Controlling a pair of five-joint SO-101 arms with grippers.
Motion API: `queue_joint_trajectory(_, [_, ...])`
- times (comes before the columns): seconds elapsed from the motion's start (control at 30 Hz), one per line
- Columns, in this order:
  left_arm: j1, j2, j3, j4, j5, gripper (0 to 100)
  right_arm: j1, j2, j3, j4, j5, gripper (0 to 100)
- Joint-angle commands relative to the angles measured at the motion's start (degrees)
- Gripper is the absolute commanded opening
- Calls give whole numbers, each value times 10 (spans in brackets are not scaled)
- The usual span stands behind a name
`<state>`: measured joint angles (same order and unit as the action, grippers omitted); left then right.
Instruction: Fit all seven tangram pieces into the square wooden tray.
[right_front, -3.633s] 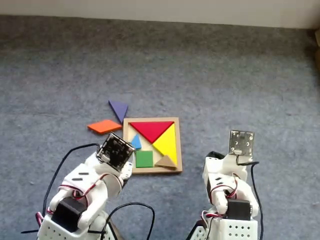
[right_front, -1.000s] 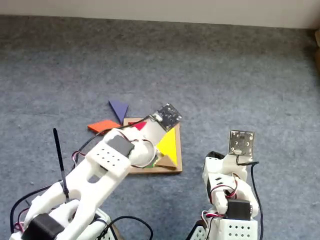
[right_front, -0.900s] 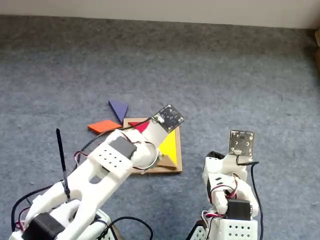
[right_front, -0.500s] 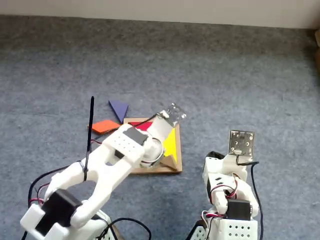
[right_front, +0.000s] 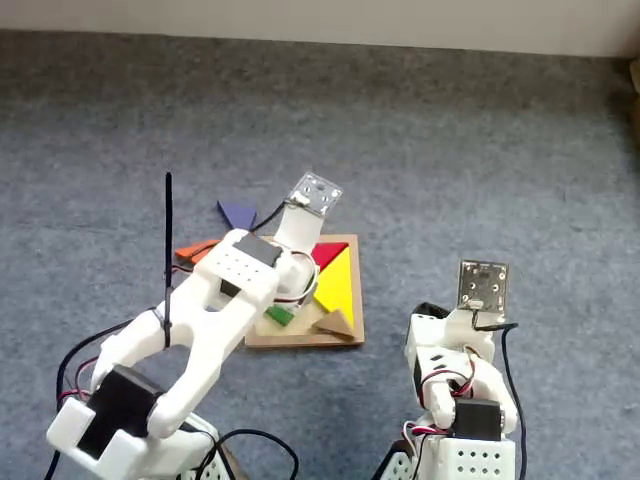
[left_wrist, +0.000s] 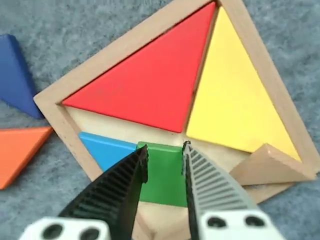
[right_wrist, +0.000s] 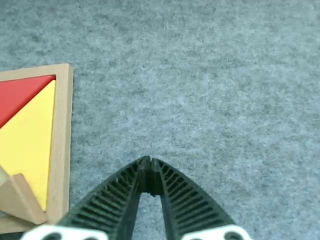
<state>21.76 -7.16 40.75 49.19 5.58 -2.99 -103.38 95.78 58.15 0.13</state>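
Grey carpet covers the work surface, and the square wooden tray lies flat on it ahead of both arms. Your left gripper hangs over the tray with its jaws a little apart. The tips sit above the green square, at the edge nearest the red triangle, and clamp nothing; you can't tell whether they touch the wood. That wrist camera gives you the tray's layout: the yellow triangle is flush against the red one, a light blue triangle is just beside the green square, and a plain wooden triangle sits in the corner next to the yellow. Two pieces lie outside on the carpet near one tray corner — a dark blue triangle and an orange piece. From the high camera the left arm crosses the tray's left half. Your right gripper has its jaws together over carpet, off the tray's right rim.
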Motion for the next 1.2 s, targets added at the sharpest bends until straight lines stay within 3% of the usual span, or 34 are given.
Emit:
queue_joint_trajectory(0.0, [20, -33, -26, 15, 4, 129, 7, 2, 63, -12, -2, 5])
queue_joint_trajectory(0.2, [108, -107, 25, 10, -7, 130, 7, 2, 63, -12, -2, 5])
queue_joint_trajectory(0.4, [140, -111, 47, -23, -25, 130, 7, 2, 63, -12, -2, 5])
queue_joint_trajectory(0.83, [139, -33, 36, -55, -26, 130, 7, 2, 63, -12, -2, 5])
queue_joint_trajectory(1.17, [104, -9, 11, 5, -26, 126, 7, 2, 63, -12, -2, 5])
